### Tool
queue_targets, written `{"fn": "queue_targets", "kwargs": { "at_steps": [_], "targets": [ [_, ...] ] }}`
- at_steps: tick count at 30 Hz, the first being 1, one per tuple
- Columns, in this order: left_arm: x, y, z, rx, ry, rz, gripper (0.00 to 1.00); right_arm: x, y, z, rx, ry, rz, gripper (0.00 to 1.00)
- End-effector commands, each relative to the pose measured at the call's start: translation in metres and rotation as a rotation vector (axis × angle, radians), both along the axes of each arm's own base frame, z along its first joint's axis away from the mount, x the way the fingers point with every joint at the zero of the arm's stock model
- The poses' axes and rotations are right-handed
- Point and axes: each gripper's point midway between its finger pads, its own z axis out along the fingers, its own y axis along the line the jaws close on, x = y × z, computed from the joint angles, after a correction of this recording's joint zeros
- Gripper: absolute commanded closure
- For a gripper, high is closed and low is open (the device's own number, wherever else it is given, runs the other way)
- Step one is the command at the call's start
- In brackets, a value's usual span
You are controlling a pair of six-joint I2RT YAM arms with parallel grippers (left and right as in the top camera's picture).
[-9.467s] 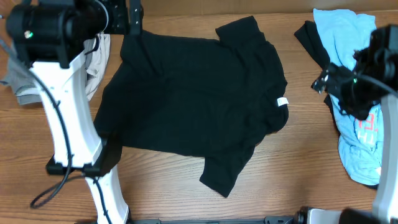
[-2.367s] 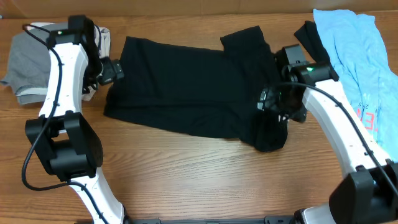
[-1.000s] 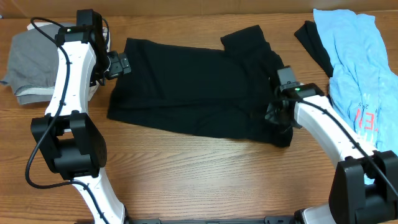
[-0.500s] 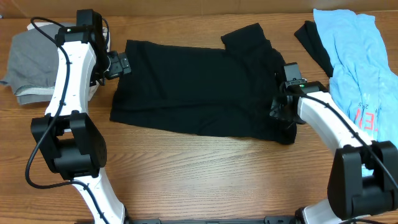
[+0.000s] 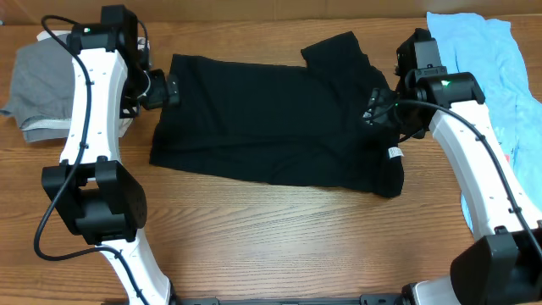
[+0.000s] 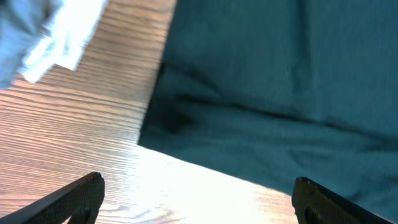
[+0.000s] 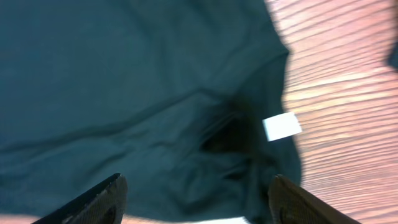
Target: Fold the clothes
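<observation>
The black T-shirt [image 5: 271, 119] lies folded into a wide band across the middle of the table, its small white label [image 5: 395, 152] showing at the right end. My left gripper [image 5: 166, 90] hovers open over the shirt's left edge. In the left wrist view its jaws [image 6: 198, 186] stand wide over bare wood, just off the shirt's corner [image 6: 280, 81]. My right gripper [image 5: 378, 108] hangs open above the shirt's right end. In the right wrist view its jaws [image 7: 198, 183] are apart over rumpled black cloth [image 7: 124, 81], the label [image 7: 282, 126] close by, nothing held.
A grey garment [image 5: 38, 85] and a pale piece [image 5: 135, 51] lie at the back left, behind the left arm. A light-blue tee [image 5: 483, 51] is spread along the right side, partly under the right arm. Bare wood [image 5: 279, 237] runs along the front.
My right gripper has opened, let go of the shirt's right end and risen toward the back. The white label now shows. The left gripper has come down.
</observation>
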Motion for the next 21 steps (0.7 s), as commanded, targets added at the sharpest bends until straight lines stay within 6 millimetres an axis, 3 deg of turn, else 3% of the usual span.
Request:
{"fn": "queue_targets", "kwargs": {
  "at_steps": [1, 6, 13, 17, 21],
  "targets": [
    [-0.012, -0.020, -0.017, -0.043, 0.059, -0.060, 0.02, -0.006, 0.021, -0.005, 0.068, 0.030, 0.047, 0.23],
    [-0.024, -0.032, -0.060, -0.046, 0.117, 0.019, 0.03, -0.006, 0.021, -0.009, 0.067, 0.042, 0.047, 0.22],
    [-0.017, -0.024, -0.107, -0.056, 0.071, 0.202, 0.07, -0.007, 0.019, -0.010, 0.053, 0.049, 0.043, 0.19],
    [-0.014, -0.019, -0.120, -0.038, 0.043, 0.267, 0.08, -0.009, 0.016, -0.011, 0.037, 0.057, 0.038, 0.18],
    [-0.010, -0.016, -0.120, -0.039, 0.027, 0.289, 0.12, -0.011, 0.011, -0.013, 0.011, 0.067, 0.030, 0.16]
  ]
}}
